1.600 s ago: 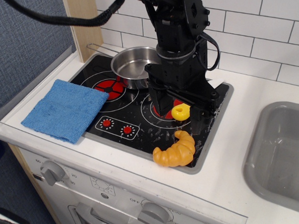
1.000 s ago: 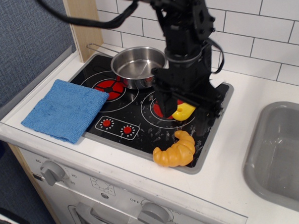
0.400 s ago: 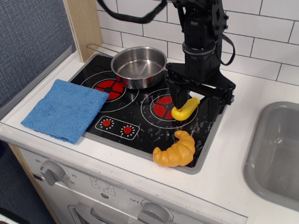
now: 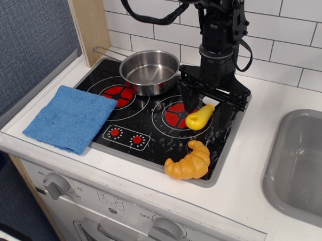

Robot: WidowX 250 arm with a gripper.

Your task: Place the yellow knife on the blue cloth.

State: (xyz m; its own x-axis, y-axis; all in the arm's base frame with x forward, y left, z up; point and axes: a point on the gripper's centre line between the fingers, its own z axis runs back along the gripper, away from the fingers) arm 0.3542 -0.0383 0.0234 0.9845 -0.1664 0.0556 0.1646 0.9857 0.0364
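The yellow knife lies on the black stovetop over the right red burner, its yellow handle toward the front and its white blade pointing back right. My gripper hangs straight down over the blade end. Its jaws stand apart on either side of the knife, and I see no grip on it. The blue cloth lies flat at the left of the stove, overlapping its left edge, far from the gripper.
A steel pan sits on the back left burner, handle pointing left. An orange-yellow croissant lies at the stove's front right corner. A grey sink is at the right. A white tiled wall stands behind.
The arm has shifted right and back and risen a little. The knife, earlier seen end-on under the gripper, now lies stretched out with its white blade showing between the jaws.
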